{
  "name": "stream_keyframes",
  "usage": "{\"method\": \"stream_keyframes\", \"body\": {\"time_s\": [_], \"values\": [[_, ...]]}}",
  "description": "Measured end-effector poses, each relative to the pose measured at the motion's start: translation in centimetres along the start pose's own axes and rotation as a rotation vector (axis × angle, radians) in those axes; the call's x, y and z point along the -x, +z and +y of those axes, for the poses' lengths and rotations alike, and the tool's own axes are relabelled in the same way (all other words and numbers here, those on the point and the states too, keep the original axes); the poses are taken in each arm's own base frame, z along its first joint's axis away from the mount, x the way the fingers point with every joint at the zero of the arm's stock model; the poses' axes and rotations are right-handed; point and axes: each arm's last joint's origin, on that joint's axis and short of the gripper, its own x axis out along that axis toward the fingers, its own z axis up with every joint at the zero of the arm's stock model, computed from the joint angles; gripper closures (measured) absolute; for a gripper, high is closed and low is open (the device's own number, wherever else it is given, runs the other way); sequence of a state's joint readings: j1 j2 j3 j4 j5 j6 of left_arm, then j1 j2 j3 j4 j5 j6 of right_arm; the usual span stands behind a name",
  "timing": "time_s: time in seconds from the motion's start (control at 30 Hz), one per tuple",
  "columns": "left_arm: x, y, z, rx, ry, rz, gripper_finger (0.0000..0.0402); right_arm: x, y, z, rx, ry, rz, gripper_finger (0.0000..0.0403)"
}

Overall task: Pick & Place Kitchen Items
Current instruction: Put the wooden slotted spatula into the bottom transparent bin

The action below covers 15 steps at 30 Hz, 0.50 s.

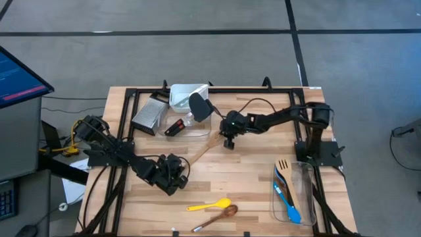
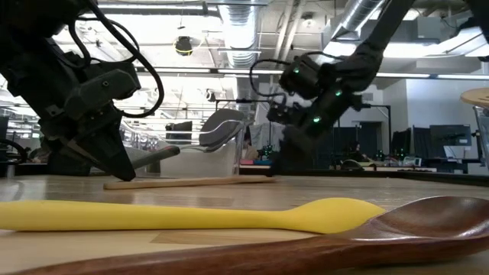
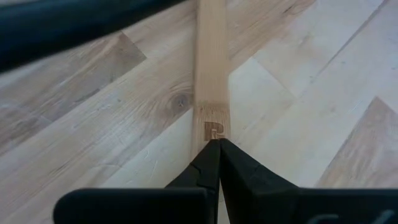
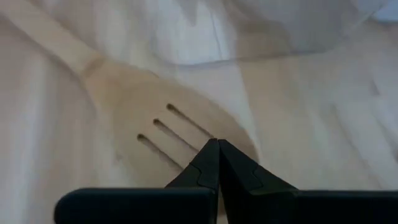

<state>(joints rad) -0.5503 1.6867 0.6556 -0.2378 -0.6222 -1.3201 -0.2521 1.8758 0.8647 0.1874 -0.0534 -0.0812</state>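
A pale wooden slotted spoon [image 1: 204, 148] lies flat on the table between my two grippers; in the low view it shows as a thin strip [image 2: 191, 182]. My left gripper [image 1: 182, 166] is shut, its tips at the free end of the spoon's handle [image 3: 212, 127]. My right gripper [image 1: 228, 143] is shut, its tips at the rim of the slotted head [image 4: 168, 118]. A yellow silicone spoon [image 1: 209, 205] and a dark wooden spoon [image 1: 217, 215] lie near the table's near edge. My left gripper has its shut fingertips [image 3: 208, 155] on the handle's free end [image 3: 212, 132], by the burnt-in mark, slanting down along the handle. The handle lies flat on the table. I cannot tell whether the tips pinch it or only rest on it. My right gripper has its shut fingertips [image 4: 231, 158] at the outer rim of the slotted head [image 4: 205, 134], coming from above. The head lies flat on the table. I cannot tell whether the tips pinch the rim or only touch it.
A clear tub [image 1: 297, 174] at the right edge holds a blue spoon and a wooden forked turner. Another clear tub [image 1: 181, 97] at the far side holds a black spatula [image 1: 199, 105]. A metal grater [image 1: 148, 115] lies beside that tub, and a small red and black item [image 1: 174, 127] lies in it.
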Motion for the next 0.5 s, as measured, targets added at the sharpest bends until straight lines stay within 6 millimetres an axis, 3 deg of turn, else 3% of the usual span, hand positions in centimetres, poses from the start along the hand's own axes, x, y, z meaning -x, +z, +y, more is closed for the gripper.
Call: {"method": "stream_keyframes", "body": {"time_s": [0.17,0.5], "values": [[0.0,0.0,0.0,0.002,-0.002,-0.007,0.04,-1.2,0.6,0.0,0.001,0.0,0.017,0.0403],[-0.1,0.1,0.2,-0.004,0.025,-0.078,0.0399,0.2,1.3,1.8,0.03,0.04,0.226,0.0403]]}}
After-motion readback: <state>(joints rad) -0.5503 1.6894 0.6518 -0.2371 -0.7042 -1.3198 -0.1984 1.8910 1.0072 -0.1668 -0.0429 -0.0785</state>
